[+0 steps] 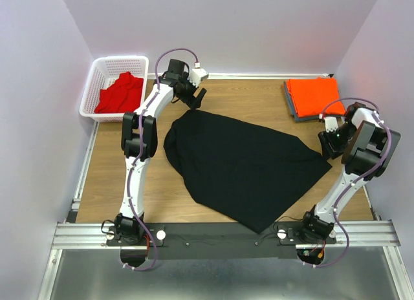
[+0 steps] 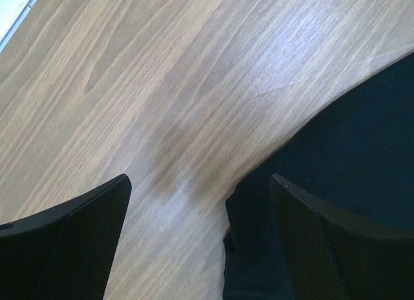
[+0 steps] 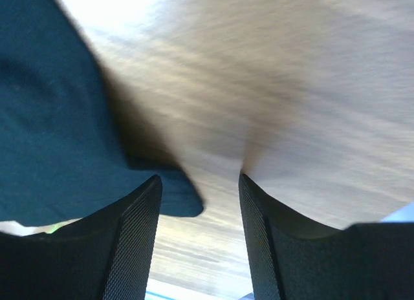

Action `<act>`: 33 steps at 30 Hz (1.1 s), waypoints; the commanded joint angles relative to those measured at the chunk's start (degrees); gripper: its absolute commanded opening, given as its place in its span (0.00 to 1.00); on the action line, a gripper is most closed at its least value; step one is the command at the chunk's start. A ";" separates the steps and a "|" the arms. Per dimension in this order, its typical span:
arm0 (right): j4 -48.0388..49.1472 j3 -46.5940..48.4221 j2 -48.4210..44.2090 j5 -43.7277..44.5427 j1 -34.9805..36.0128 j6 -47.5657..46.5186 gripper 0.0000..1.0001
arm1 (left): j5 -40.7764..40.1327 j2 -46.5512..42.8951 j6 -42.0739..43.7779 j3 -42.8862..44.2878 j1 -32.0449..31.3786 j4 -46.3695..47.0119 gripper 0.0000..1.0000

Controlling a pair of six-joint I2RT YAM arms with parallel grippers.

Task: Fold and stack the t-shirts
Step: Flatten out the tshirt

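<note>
The black t-shirt (image 1: 242,164) lies spread across the middle of the wooden table. The orange t-shirt (image 1: 315,95) lies folded at the back right. The red t-shirt (image 1: 120,93) is crumpled in the basket at the back left. My left gripper (image 1: 197,97) hovers open at the black shirt's far left edge. In the left wrist view this gripper (image 2: 200,190) has the shirt's edge (image 2: 349,138) under its right finger (image 2: 323,248). My right gripper (image 1: 328,145) is at the shirt's right corner. The right wrist view shows it (image 3: 199,180) open, with the cloth tip (image 3: 52,119) beside its left finger (image 3: 123,248).
A white mesh basket (image 1: 97,74) stands at the back left corner. A folded grey t-shirt lies under the orange shirt. Walls close in the left, back and right sides. An aluminium rail (image 1: 220,235) carrying both arm bases runs along the near edge.
</note>
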 commanded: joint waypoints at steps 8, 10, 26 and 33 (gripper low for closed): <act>8.17 -14.58 -2.09 4.34 2.70 -1.26 0.52 | -1.18 0.35 0.07 0.82 -0.48 -0.94 0.95; 10.98 -17.75 -3.06 5.84 2.88 -1.44 0.49 | -1.18 0.26 0.16 0.82 -0.48 -0.85 0.95; 18.90 -30.06 -5.61 8.66 5.34 -0.47 0.12 | -1.36 1.84 -0.28 1.35 -0.57 -0.41 0.96; 17.58 -27.61 -7.01 7.87 5.34 0.14 0.01 | -1.28 3.60 0.33 1.26 -1.01 -0.94 0.97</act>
